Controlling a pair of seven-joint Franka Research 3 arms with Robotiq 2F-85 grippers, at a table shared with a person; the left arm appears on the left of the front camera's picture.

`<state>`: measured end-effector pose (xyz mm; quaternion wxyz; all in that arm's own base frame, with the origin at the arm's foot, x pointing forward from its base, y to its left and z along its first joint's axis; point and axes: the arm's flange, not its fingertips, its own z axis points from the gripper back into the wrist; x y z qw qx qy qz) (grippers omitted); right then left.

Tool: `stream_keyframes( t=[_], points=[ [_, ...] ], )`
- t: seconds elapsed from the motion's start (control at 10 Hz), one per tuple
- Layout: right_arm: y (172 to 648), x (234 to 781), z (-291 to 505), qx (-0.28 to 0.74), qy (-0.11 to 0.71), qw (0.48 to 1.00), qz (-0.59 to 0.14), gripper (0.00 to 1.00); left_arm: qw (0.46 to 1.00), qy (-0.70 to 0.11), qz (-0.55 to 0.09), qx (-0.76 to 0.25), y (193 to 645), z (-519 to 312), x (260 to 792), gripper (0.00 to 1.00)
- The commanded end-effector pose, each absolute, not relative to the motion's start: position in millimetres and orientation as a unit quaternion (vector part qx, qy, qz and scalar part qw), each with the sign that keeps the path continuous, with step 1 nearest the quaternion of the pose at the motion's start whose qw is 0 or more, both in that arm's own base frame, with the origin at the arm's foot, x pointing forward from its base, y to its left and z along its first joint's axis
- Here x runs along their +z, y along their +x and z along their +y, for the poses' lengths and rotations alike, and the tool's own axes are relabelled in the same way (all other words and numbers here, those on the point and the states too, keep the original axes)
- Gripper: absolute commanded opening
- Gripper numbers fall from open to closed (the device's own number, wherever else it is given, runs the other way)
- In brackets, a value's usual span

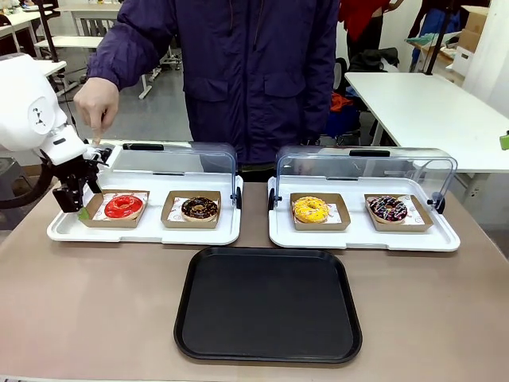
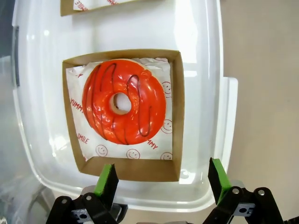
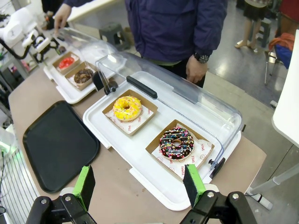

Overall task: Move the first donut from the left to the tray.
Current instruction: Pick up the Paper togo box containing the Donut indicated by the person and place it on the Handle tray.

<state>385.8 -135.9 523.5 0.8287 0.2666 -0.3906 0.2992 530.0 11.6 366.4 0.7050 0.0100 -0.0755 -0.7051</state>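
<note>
The red-glazed ring donut (image 1: 123, 206) (image 2: 124, 108) (image 3: 66, 62) lies on white printed paper in a small brown cardboard tray (image 2: 176, 112), at the left end of the left white display tray (image 1: 143, 232). My left gripper (image 1: 76, 197) (image 2: 161, 179) hangs open just left of that cardboard tray, its green pads apart with nothing between them. The large black tray (image 1: 268, 302) (image 3: 56, 144) lies bare at the table's near middle. My right gripper (image 3: 140, 184) is open above the table's right end, short of the right display tray.
A chocolate donut (image 1: 199, 208) shares the left display tray. A yellow donut (image 1: 310, 209) and a sprinkled chocolate donut (image 1: 388, 208) sit in the right display tray (image 1: 362, 235). Both clear lids stand raised. The person stands behind, one hand (image 1: 97, 102) near the left lid.
</note>
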Motion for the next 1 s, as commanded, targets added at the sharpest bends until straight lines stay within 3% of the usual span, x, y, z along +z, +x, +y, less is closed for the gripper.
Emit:
stream_keyframes(
  t=[0.0,0.9],
  points=[
    [388.0,524.5,-136.3,0.306,0.271,0.818,-0.405,1.0,0.71,0.009,-0.063,-0.701,529.7,15.1,356.8,1.0],
    [388.0,524.5,-136.3,0.306,0.271,0.818,-0.405,1.0,0.71,0.018,-0.073,-0.701,535.6,19.8,321.1,1.0]
  ],
)
